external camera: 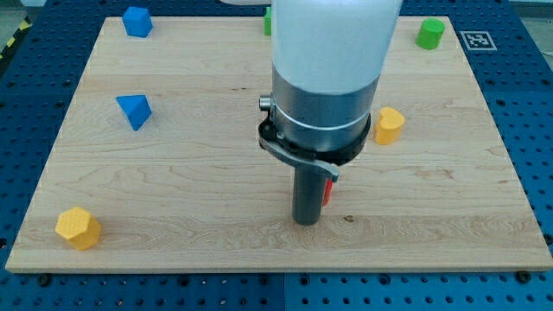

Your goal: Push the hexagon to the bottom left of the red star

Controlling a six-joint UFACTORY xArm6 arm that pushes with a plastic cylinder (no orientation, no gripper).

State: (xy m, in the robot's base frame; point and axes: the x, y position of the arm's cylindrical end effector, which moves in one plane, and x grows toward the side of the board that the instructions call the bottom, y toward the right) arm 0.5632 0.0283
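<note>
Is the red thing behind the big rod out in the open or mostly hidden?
Mostly hidden. Only a thin sliver of the red block peeks out at the rod's right side, beside my tip; its shape cannot be told.

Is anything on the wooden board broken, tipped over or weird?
Nothing looks broken or spilled. The only odd bit: a red block is almost wholly hidden behind my tip, so its shape cannot be told.

This looks like a robotics lab or test bench. A pale wooden board serving as the desk (216, 173) lies on a blue metal base plate (527, 95) drilled with a regular grid of holes, and a black-and-white fiducial marker (477, 40) sits at the board's top right corner. A strip of yellow-and-black hazard tape (12, 41) runs at the view's top left.
</note>
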